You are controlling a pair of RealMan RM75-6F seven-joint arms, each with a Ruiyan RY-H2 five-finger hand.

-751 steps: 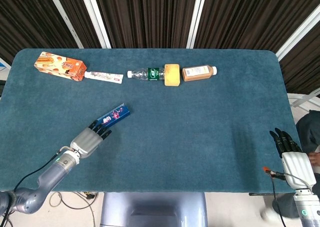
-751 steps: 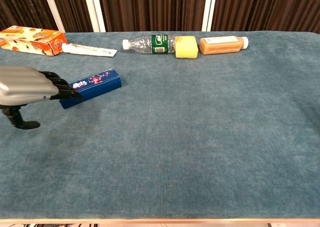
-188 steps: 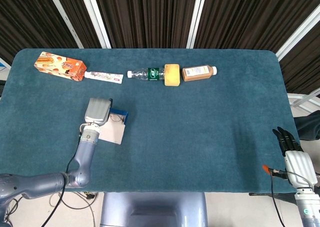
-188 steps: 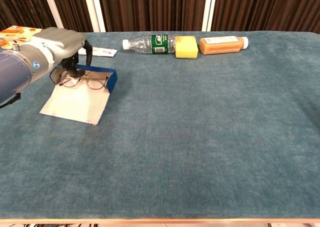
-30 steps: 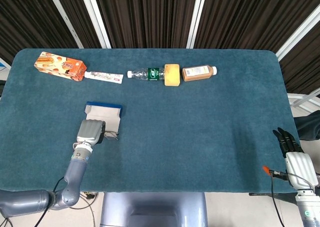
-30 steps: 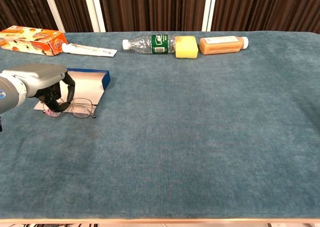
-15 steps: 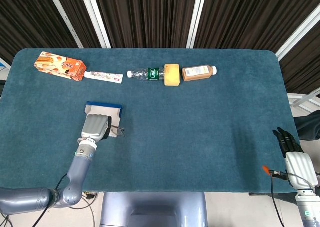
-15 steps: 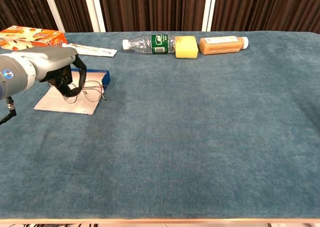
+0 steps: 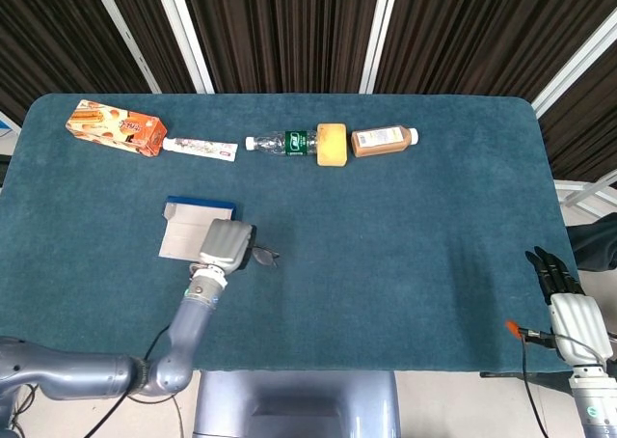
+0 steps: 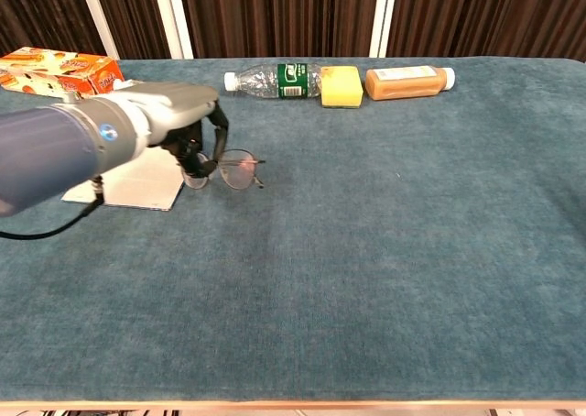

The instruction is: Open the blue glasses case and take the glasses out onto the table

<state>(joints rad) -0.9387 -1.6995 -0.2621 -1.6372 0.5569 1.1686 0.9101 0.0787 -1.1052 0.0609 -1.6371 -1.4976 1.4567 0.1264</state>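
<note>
The blue glasses case point(image 9: 198, 228) lies open on the left of the table, its pale inside up; in the chest view the case point(image 10: 146, 183) is partly hidden behind my left arm. My left hand point(image 9: 226, 246) holds the thin-framed glasses point(image 9: 264, 257) just right of the case. In the chest view the glasses point(image 10: 233, 170) hang from the left hand point(image 10: 179, 115) by the middle, low over the cloth. My right hand point(image 9: 563, 288) rests at the table's front right edge, fingers straight, holding nothing.
Along the back stand an orange snack box point(image 9: 116, 127), a toothpaste tube point(image 9: 201, 149), a clear water bottle point(image 9: 281, 144), a yellow sponge point(image 9: 332, 144) and a brown drink bottle point(image 9: 384, 140). The teal tablecloth point(image 9: 405, 245) covers the whole table.
My left hand has carried the glasses to the right, from over the open case to the cloth beside it. The case and my right hand stayed put.
</note>
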